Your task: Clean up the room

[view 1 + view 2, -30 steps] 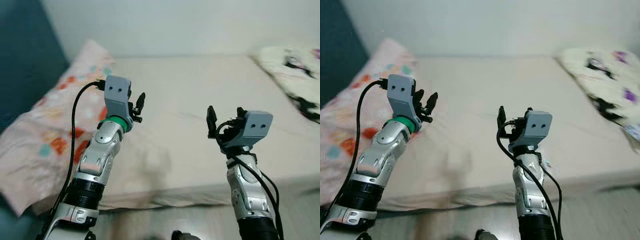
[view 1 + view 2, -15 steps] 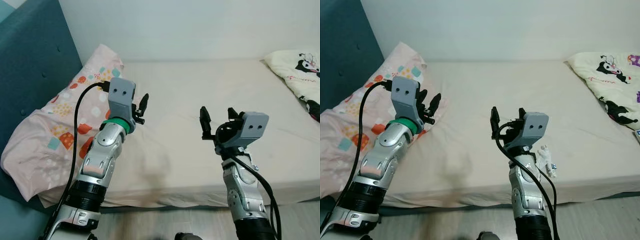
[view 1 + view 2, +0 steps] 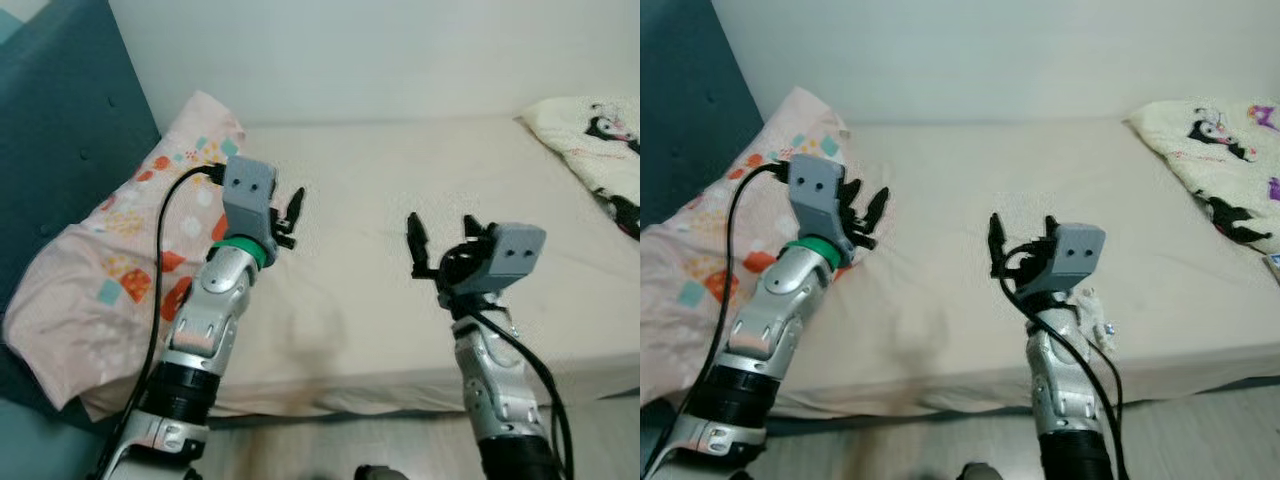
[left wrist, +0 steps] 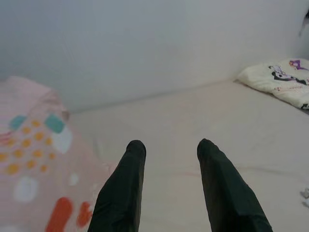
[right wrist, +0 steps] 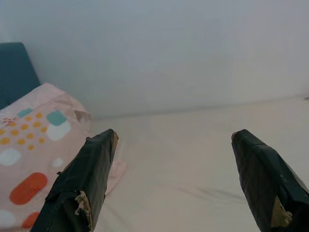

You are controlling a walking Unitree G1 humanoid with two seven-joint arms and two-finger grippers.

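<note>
Currently both arms are raised over the bed (image 3: 400, 180). Left gripper (image 4: 169, 150): jaws released, empty, beside the pink patterned pillow (image 3: 110, 240) at the bed's left end. Right gripper (image 5: 174, 140): jaws spread wide, empty, above the mattress near its front edge. Small white crumpled object (image 3: 1095, 315) lies on the sheet just behind the right forearm. White cartoon-print blanket (image 3: 1210, 160) at far right.
</note>
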